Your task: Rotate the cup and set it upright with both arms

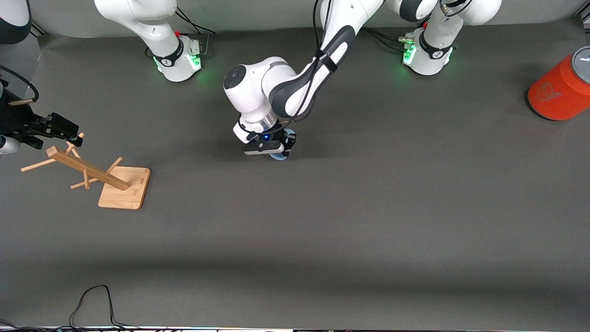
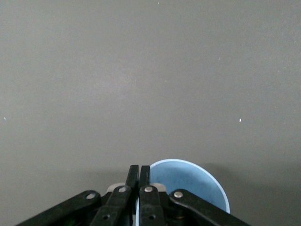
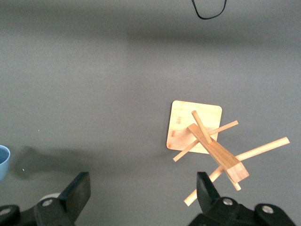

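- No legible words, numbers or brand names anywhere in the three views.
- Faint outlined emblem on the side of the orange canister (image 1: 555, 94), right edge of the front view; unreadable.
- Small dark mark on each arm base collar (image 1: 171, 59), top of the front view; unreadable.

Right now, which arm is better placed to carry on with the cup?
Left. The left gripper is already shut on the rim of the cup at mid-table. The right gripper hangs open over the wooden rack at the right arm's end, well away from the cup.
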